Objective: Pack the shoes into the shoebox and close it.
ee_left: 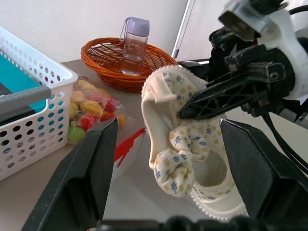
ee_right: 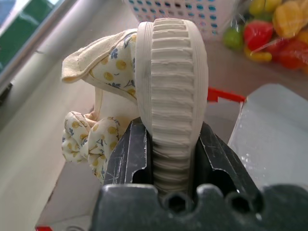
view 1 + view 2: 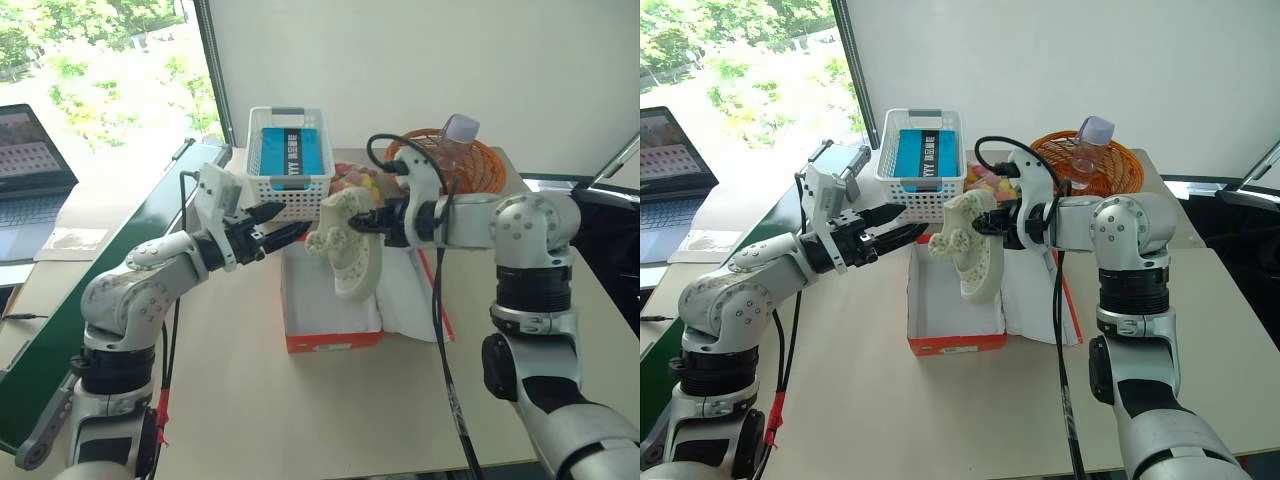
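From the head camera, a cream shoe (image 3: 345,250) is seen clamped by the right gripper (image 3: 362,222) above the open shoebox (image 3: 330,300). In the left wrist view, the left gripper (image 1: 168,159) is seen spread wide, empty. In the right wrist view, the ribbed sole is pinched between black fingers (image 2: 126,156).

A pale table (image 3: 870,400) carries the shoebox (image 3: 955,318), white basket (image 3: 920,160), orange basket (image 3: 1085,160), fruit bag (image 3: 985,182)

Office-like room: laptop (image 3: 28,160) on side desk, pale table (image 3: 250,400), big window (image 3: 100,70).
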Tool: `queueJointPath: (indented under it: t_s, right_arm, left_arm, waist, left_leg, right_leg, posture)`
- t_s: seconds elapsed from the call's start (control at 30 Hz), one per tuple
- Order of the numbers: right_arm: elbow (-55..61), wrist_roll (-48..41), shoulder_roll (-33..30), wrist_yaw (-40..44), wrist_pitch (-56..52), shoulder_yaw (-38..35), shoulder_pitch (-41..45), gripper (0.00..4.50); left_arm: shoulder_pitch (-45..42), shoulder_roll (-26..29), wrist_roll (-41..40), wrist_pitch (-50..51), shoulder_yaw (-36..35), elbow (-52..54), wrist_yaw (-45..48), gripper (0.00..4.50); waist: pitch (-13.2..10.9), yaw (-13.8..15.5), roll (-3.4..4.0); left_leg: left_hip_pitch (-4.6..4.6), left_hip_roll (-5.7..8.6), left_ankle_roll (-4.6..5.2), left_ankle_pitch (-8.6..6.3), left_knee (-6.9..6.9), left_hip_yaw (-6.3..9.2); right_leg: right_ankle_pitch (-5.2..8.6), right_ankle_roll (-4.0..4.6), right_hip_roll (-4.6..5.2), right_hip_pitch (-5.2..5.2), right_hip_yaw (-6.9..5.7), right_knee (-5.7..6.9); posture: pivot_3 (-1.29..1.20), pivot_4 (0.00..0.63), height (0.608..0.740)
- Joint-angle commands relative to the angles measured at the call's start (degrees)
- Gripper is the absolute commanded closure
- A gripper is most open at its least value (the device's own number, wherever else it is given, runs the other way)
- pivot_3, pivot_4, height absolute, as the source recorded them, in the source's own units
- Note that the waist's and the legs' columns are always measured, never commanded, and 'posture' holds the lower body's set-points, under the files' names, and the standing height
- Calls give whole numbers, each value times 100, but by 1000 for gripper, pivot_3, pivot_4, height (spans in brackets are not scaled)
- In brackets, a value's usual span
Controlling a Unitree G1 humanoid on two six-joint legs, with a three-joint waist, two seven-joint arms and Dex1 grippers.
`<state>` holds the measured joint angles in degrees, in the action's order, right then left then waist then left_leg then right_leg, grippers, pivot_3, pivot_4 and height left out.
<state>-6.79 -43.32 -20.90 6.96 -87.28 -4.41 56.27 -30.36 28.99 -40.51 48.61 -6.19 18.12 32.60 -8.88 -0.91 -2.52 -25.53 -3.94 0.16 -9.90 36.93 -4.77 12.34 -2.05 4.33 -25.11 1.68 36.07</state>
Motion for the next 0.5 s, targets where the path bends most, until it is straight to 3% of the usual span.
queueJointPath:
  t_s: [0.03,0.23,0.5]
  right_arm:
    - [-204,283,-2,274,31,259,66,3863]
    - [-927,1177,4,497,750,1131,-381,3863]
    - [-1339,1815,10,907,1241,1490,-552,3863]
  left_arm:
    - [55,-64,60,-187,13,292,-82,920]
    - [231,-184,109,-206,84,514,-213,920]
    - [373,-162,174,-257,31,610,-331,920]
  waist:
    - [0,0,0]
    - [0,5,0]
    - [10,-4,-6]
  left_leg:
    - [0,0,0,0,0,0]
    - [-1,1,0,0,0,1]
    - [19,0,0,0,0,2]
  right_leg:
    - [0,0,0,0,0,-1]
    - [0,-2,0,1,0,-1]
    - [0,-2,-3,18,0,0]
  posture:
    - [0,150,740]
    - [0,150,740]
    - [0,150,740]
